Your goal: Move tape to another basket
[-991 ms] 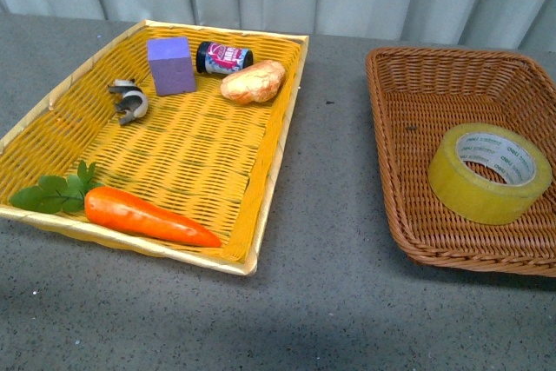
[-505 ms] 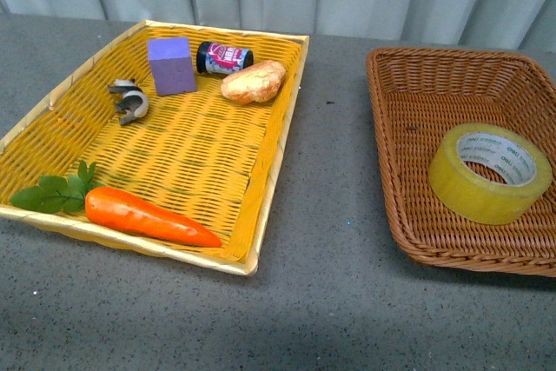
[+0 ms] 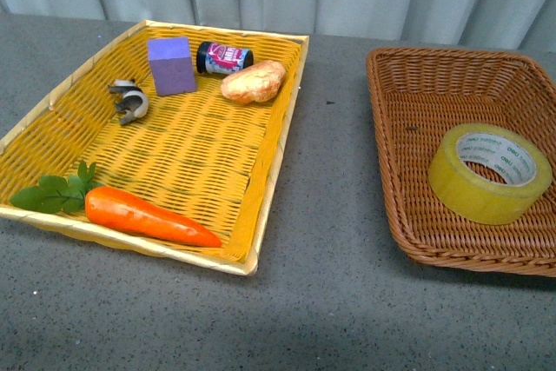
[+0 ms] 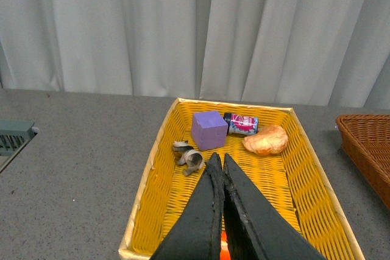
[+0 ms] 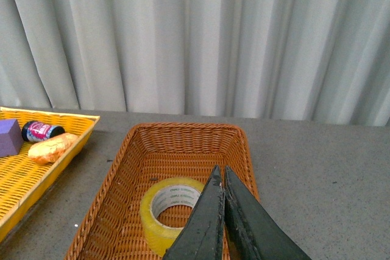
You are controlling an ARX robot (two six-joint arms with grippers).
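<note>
I find the tape [image 5: 172,210] lying flat, hole upward, inside the brown basket [image 3: 395,132], just beyond my right gripper [image 5: 220,178], whose jaws are pressed together and empty. My left gripper [image 4: 219,165], likewise closed on nothing, is held short of the yellow basket [image 4: 302,159], well apart from the tape, so I judge the right arm nearer.

yellowish tape [image 3: 489,173] flat in brown basket [image 3: 408,110]

Left gripper [image 4: 219,161]: two dark tapered fingers pressed together along their length, tips meeting, nothing between them. Right gripper [image 5: 220,172]: same pose, its fingers closed to a single point with only a thin seam between them, nothing gripped. Neither arm appears in the front view; wrists and upper links are out of sight.
</note>
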